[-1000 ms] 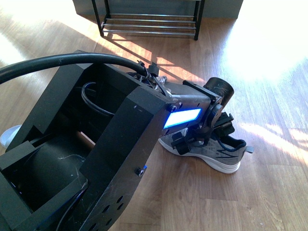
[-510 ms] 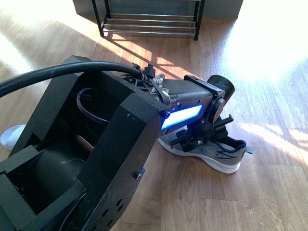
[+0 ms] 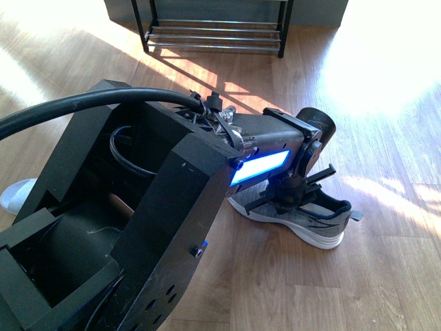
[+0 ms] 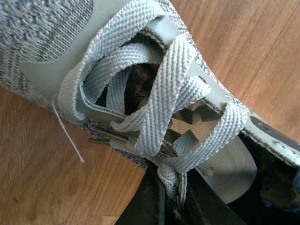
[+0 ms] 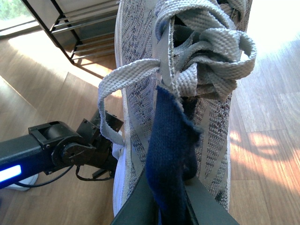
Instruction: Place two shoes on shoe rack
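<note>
Strong sunlight glares white on the floor at right; streaky shadows; wrist close-ups sharp

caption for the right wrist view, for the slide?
Right gripper clamps a grey knit sneaker by its navy tongue; shoe rack and left arm beyond.

We are losing the shoe rack past the top edge, our left arm is hiding part of the sneaker

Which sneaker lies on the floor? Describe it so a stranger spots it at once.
From the black shoe rack across the wood floor, come nearer to the left gripper. Beneath it lies the grey knit sneaker, laced and white-soled, unlike the pale slide at the far left edge.
</note>
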Motion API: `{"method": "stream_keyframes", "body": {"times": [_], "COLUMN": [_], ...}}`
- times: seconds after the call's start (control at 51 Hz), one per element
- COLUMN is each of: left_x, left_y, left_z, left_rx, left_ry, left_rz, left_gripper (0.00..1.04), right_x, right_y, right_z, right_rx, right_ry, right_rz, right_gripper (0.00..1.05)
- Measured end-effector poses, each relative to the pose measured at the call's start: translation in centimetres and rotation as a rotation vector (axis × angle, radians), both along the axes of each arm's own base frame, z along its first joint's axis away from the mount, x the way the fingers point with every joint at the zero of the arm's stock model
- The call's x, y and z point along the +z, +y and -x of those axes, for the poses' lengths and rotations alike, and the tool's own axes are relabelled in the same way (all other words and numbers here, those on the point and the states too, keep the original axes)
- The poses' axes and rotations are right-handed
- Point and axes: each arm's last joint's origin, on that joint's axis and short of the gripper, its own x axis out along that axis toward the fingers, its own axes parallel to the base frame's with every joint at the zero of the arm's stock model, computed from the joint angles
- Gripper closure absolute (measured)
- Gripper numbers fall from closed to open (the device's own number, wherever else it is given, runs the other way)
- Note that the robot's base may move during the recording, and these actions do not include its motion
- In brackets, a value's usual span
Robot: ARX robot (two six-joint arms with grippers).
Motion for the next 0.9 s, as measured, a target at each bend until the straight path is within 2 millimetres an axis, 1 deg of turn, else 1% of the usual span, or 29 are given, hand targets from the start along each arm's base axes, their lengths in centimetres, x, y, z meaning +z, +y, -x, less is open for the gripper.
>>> {"method": "stream_keyframes", "body": {"times": [0.078, 0.216, 0.275, 0.412, 0.49, 0.725, 0.902], "left_x": [0.0, -0.1, -0.4, -1.0, -1.8, -2.4, -2.8], "left_y": [0.0, 0.1, 0.1, -0.2, -0.3, 0.0, 0.2], "left_z": [0.0, 0.1, 0.2, 0.3, 0.5, 0.6, 0.7], "left_rx": [0.000, -0.024, -0.072, -0.136, -0.177, -0.227, -0.221], "left_ry": [0.001, -0.016, -0.041, -0.142, -0.251, -0.364, -0.431], "left_rz": [0.001, -0.063, -0.099, -0.167, -0.246, -0.300, -0.316], "left_gripper": [1.03, 1.03, 1.03, 1.03, 1.03, 1.03, 1.03], "right_x": [0.0, 0.0, 0.0, 0.0, 0.0, 0.0, 0.0], "right_y": [0.0, 0.0, 0.0, 0.0, 0.0, 0.0, 0.0], "right_z": [0.0, 0.0, 0.0, 0.0, 0.0, 0.0, 0.0], "right_rx": [0.000, 0.000, 0.000, 0.000, 0.000, 0.000, 0.000], "right_ry": [0.000, 0.000, 0.000, 0.000, 0.000, 0.000, 0.000], "right_rz": [0.000, 0.000, 0.000, 0.000, 0.000, 0.000, 0.000], "right_gripper": [1.03, 1.03, 1.03, 1.03, 1.03, 1.03, 1.03]}}
